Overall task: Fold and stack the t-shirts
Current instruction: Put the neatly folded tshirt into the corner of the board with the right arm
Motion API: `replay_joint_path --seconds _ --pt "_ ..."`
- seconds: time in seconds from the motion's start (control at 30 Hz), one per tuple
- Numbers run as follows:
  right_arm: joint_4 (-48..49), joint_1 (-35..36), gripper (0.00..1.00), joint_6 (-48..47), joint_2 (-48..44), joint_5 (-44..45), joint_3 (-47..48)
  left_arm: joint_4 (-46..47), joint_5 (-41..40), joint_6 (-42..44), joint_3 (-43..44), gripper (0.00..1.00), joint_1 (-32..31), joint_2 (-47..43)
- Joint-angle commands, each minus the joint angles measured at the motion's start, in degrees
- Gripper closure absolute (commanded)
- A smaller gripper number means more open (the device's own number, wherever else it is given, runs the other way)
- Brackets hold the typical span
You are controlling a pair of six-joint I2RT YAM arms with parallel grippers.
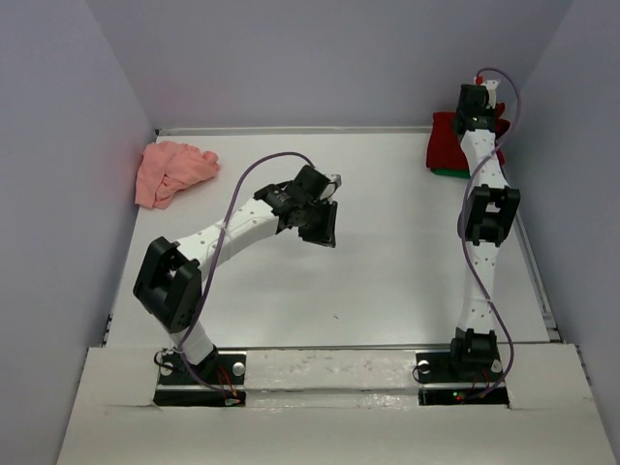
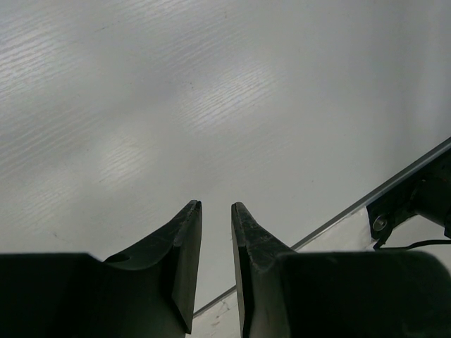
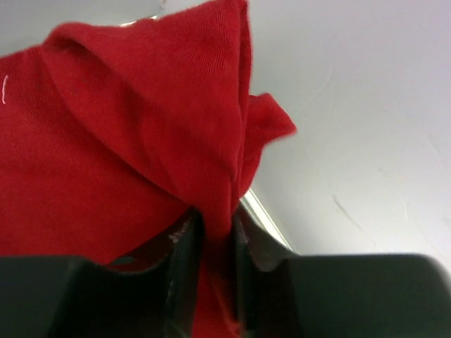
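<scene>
A fold of the dark red t-shirt (image 3: 141,127), heaped at upper right, is pinched between the narrow jaws of the right gripper (image 3: 216,213), while the crumpled salmon-pink t-shirt (image 1: 172,170) at upper left is found nearer the empty, slightly parted left gripper (image 2: 216,205).

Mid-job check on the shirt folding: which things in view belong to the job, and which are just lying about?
Job:
- dark red cloth t-shirt, pinched by the right gripper
- bright green cloth t-shirt, a sliver at the red one's near edge
- crumpled salmon-pink cloth t-shirt, far left
- left gripper, empty

Not the job:
- white table
- grey enclosure walls
- purple arm cables
</scene>
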Motion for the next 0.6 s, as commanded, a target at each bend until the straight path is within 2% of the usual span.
replay_joint_path --seconds 0.0,0.07,0.1,0.17,0.2,0.33,0.53,0.57 --pt "4.57 -0.98 0.59 -0.01 0.74 1.81 2.73 -1.45 1.18 0.52 -0.21 0.66 -0.30 -1.94" --pt "4.57 -0.99 0.48 -0.18 1.09 1.63 2.91 -1.63 1.27 0.43 -0.21 0.66 -0.30 -2.21" --pt "4.66 -0.99 0.37 -0.18 1.09 1.72 2.56 -1.63 1.18 0.43 -0.12 0.66 -0.30 -2.30" --pt "4.57 -0.99 0.29 -0.09 1.26 1.63 2.47 -1.89 1.18 0.43 -0.04 0.66 -0.30 -2.38" --pt "4.57 -0.99 0.21 -0.09 1.35 1.72 2.64 -2.15 1.18 0.35 0.05 0.66 -0.30 -2.38" --pt "4.48 -1.51 0.12 -0.27 0.48 1.81 2.99 -2.33 0.92 0.43 0.14 0.66 -0.39 -2.21" --pt "1.94 -1.51 0.12 3.58 -4.18 -0.03 1.50 -2.24 -0.66 -0.27 1.02 0.66 -0.39 -1.33" --pt "-0.85 -1.51 0.12 4.82 -6.45 -3.26 0.63 -2.42 -1.19 -0.36 1.54 0.66 -0.39 -0.81"
